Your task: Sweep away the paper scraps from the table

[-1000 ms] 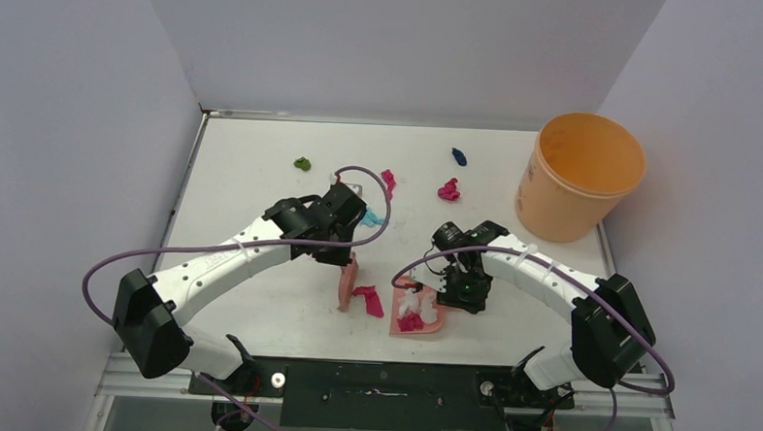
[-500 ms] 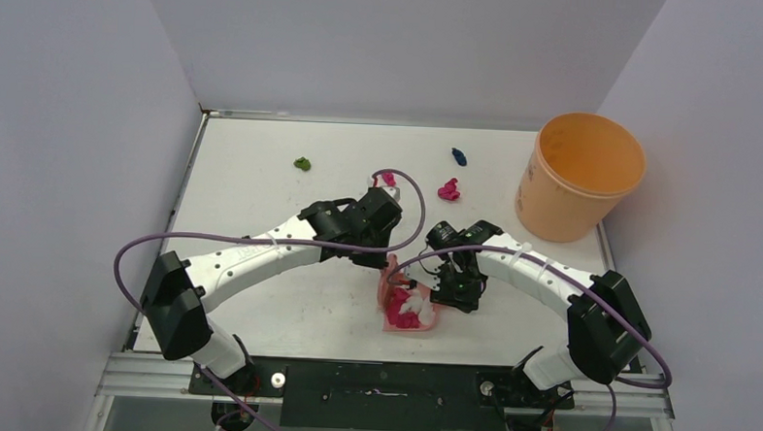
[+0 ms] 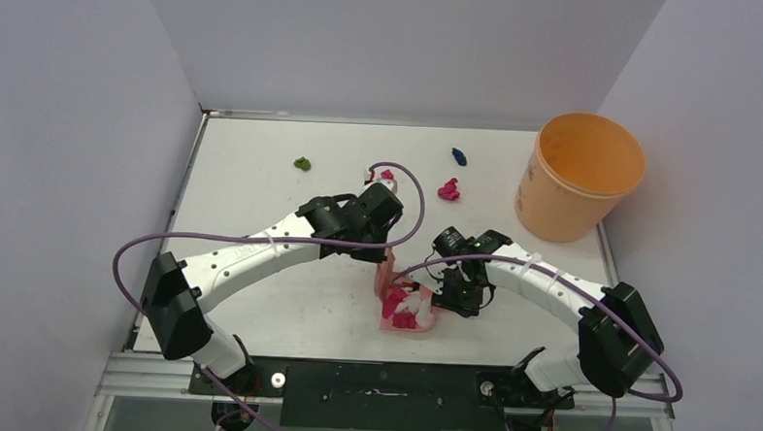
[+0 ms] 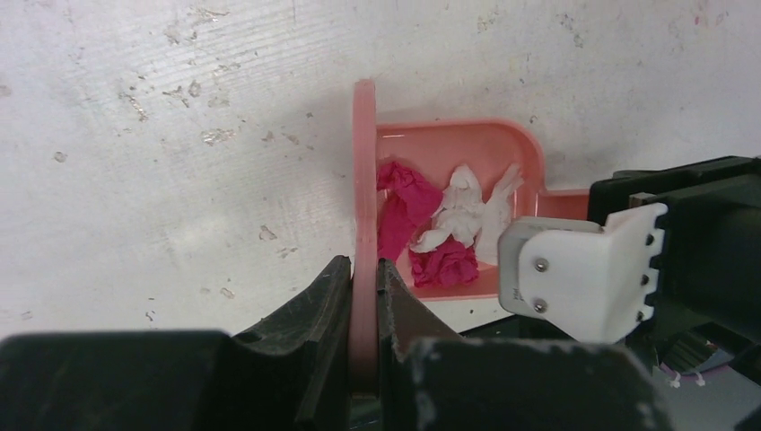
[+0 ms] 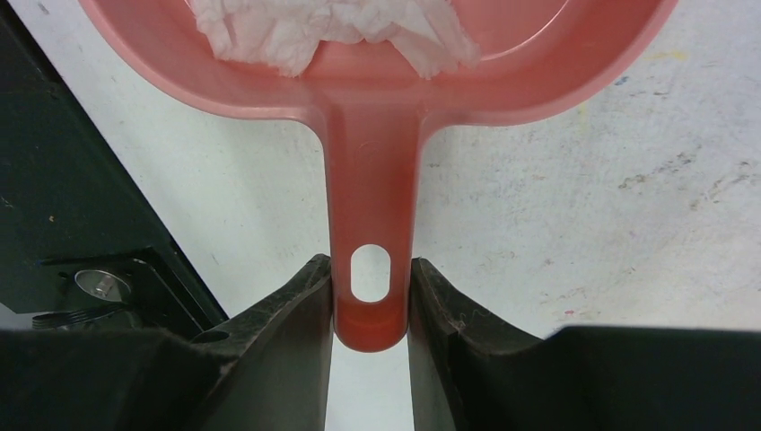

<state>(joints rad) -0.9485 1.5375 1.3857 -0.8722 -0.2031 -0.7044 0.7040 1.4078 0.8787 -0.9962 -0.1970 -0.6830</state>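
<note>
The white bench (image 3: 253, 171) carries an orange bucket (image 3: 580, 176) at its far right corner, well apart from the work. The left arm (image 3: 250, 253) reaches across the middle and the right arm (image 3: 550, 281) curves in from the right. They meet near the front centre over a pink dustpan (image 3: 431, 325) lying flat. The left hand (image 4: 363, 274) is clamped on a pink brush (image 4: 363, 180), which stands on edge against the pan's open mouth. The right hand (image 5: 371, 287) is closed on the pan's handle, one finger on each side.

Paper scraps (image 4: 440, 229), magenta and white, lie inside the pan. More are loose on the far half of the bench, all well apart from the pan: a magenta wad (image 3: 448, 189), a second magenta wad (image 3: 387, 175) just beside the left arm's purple cable (image 3: 415, 202), a green wad (image 3: 303, 164) and a dark blue wad (image 3: 459, 157).

A second ago the brush stood left of the pan with a magenta scrap beside it on the bare bench. Now the brush is at the pan's mouth and that scrap is gone from there. The left arm lies over the spot where a cyan wad showed.

Only the overhead view shows the loose wads and the bucket, and there the arms hide both grips. The left wrist view shows the brush pinched between the fingers and the pan's contents. The right wrist view shows the slotted handle between the fingers and only white paper at the pan's back wall.
</note>
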